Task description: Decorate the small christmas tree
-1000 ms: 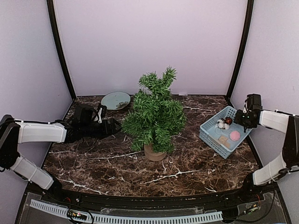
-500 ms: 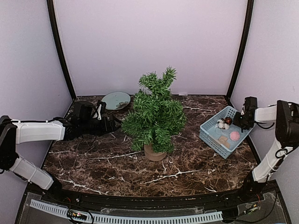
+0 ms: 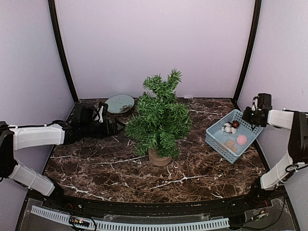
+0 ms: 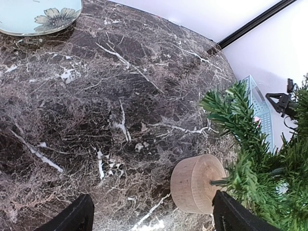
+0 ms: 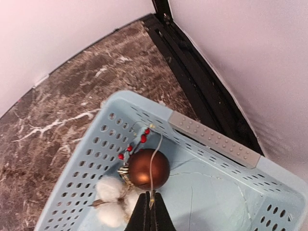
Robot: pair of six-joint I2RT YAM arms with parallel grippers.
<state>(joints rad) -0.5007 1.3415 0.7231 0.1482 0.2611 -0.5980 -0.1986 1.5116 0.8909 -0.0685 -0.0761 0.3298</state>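
Left of the small christmas tree: left claw spread wide, gripping nothing, raised beside the left branches. Likely to shove the tree over if swung in. Tree upright mid-counter, no ornament visible on it.

Right of the tree: right claw pinched fully shut on what looks like just the thin hanging loop of the brown bauble. Could slip out on the lift, or drag the red berry sprig and cotton bolls along (all bunched together). Could also snag on the basket wall.

Also in the basket: pink round piece, tan piece.

Behind-left of the tree: pale plate, only a printed flower showing.
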